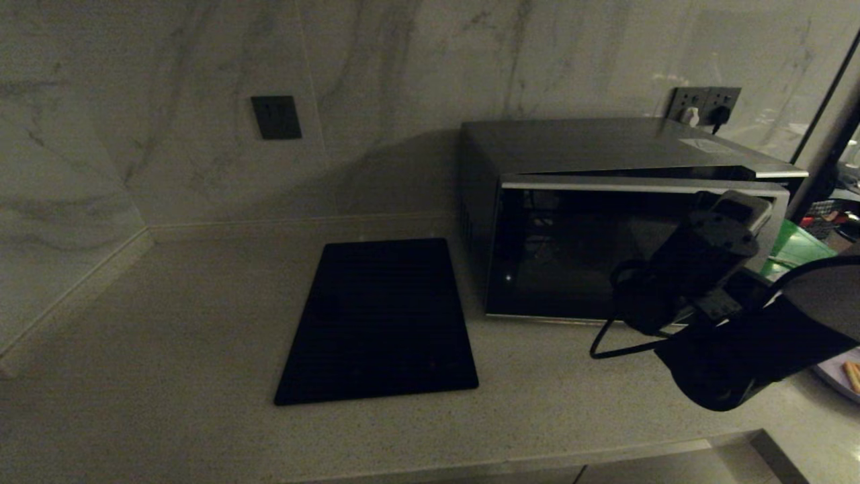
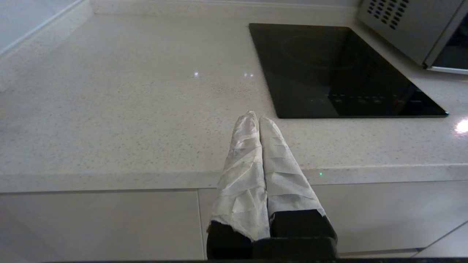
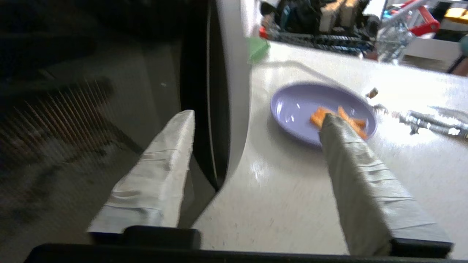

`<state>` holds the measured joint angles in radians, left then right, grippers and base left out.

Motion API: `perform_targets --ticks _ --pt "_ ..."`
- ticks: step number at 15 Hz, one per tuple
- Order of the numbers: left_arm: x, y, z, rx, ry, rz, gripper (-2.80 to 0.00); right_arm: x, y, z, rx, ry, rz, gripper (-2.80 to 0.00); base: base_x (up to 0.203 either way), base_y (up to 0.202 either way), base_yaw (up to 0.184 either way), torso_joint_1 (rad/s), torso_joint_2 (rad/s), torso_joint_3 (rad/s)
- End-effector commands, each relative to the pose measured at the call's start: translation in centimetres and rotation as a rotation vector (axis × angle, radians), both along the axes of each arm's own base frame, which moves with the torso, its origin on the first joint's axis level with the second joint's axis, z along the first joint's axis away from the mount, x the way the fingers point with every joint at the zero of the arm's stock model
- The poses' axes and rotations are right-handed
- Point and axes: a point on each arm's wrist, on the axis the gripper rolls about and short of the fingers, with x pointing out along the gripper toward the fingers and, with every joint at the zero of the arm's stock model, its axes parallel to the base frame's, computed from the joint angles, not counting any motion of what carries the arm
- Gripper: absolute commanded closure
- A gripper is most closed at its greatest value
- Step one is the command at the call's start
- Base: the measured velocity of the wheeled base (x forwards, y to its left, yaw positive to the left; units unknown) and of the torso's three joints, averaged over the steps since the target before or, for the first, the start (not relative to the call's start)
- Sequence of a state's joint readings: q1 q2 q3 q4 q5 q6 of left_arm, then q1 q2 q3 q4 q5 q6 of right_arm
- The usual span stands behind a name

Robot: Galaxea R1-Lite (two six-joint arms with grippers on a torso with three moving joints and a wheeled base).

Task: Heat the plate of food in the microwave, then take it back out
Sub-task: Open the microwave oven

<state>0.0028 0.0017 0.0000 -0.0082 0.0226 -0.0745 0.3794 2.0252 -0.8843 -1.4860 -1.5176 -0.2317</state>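
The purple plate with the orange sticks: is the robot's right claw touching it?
Cannot tell. In the right wrist view one finger of the open right gripper overlaps the plate of food; contact or clearance isn't visible.

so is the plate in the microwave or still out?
Out. The plate of food sits on the counter beside the microwave, with the open right gripper in front of it.

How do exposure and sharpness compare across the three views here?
Head view: dim, microwave glass nearly black. Left wrist view: bright and sharp, small glints on the counter. Right wrist view: motion-smeared, plate of food soft, glare on the counter beyond it.
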Motion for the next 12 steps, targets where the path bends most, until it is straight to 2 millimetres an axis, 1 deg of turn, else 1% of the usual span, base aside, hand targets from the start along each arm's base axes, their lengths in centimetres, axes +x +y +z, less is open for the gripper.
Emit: perform_targets --ticks 1,4,6,8,9,12 --pt "0.0 0.0 0.0 -0.001 -0.001 0.001 0.00 -3.7 -1.1 6.5 -0.009 -0.006 0.010 -2.80 0.000 0.000 0.000 0.000 0.00 0.000" --pt "0.0 0.0 0.0 -0.001 -0.001 0.001 0.00 -8.2 -2.8 11.8 -0.086 0.127 0.009 -2.80 0.000 0.000 0.000 0.000 0.00 0.000" --pt "0.0 0.0 0.0 -0.001 -0.001 0.001 0.00 -11.0 -3.6 15.4 -0.145 0.222 0.018 -2.80 0.000 0.000 0.000 0.000 0.00 0.000" --pt "0.0 0.0 0.0 -0.001 -0.001 0.001 0.00 -13.2 -3.6 19.1 -0.183 0.270 0.048 -2.80 0.000 0.000 0.000 0.000 0.00 0.000" --pt "0.0 0.0 0.0 -0.001 -0.001 0.001 0.00 -13.9 -3.4 20.5 -0.198 0.289 0.067 -2.80 0.000 0.000 0.000 0.000 0.00 0.000" --pt "0.0 0.0 0.0 -0.001 -0.001 0.001 0.00 -15.5 -2.2 24.0 -0.221 0.334 0.137 -2.80 0.000 0.000 0.000 0.000 0.00 0.000"
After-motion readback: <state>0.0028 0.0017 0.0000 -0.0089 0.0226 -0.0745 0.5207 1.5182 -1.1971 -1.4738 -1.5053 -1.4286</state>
